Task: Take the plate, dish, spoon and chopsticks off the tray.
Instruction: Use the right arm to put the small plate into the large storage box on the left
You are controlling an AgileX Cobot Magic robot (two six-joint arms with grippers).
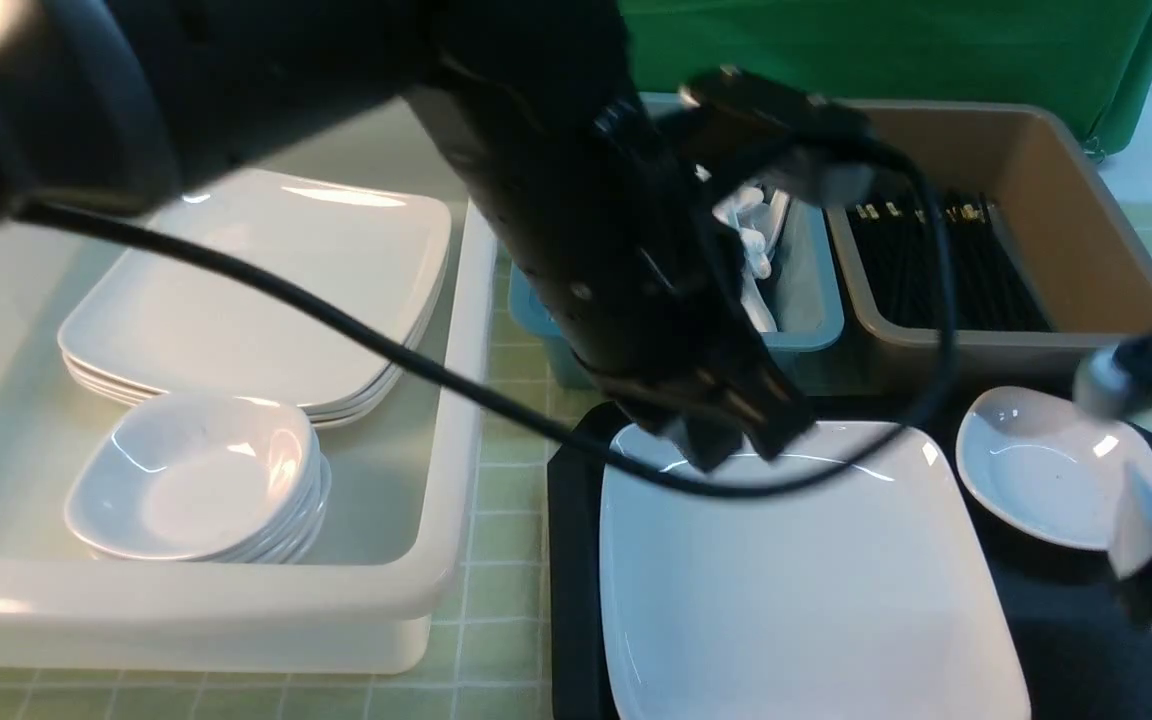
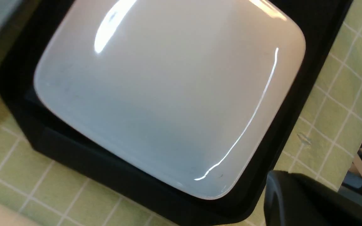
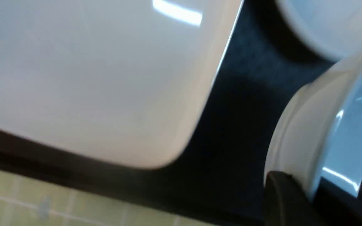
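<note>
Plate (image 1: 806, 580) is lying flat on the tray (image 1: 571, 560), filling its left part.

Left gripper (image 1: 726, 435) is hanging just over the plate's far edge. Its jaws are pressed together and gripping nothing.

Right gripper (image 3: 322, 191) is sitting at the tray's right side, with its jaws closed on a glossy white curved piece that I am reading as a small dish. I cannot tell whether the piece is touching the tray.

Another small dish (image 1: 1046, 470) is resting on the tray's far right part, apart from the plate.

Beyond the tray, chopsticks (image 1: 946, 270) are lying in the brown tub (image 1: 1066, 200), and spoons (image 1: 751, 240) are lying in the teal tub (image 1: 811, 335).

To the left, the white bin (image 1: 236, 600) is holding a stack of plates (image 1: 256, 290) and a stack of small dishes (image 1: 196, 480).
</note>
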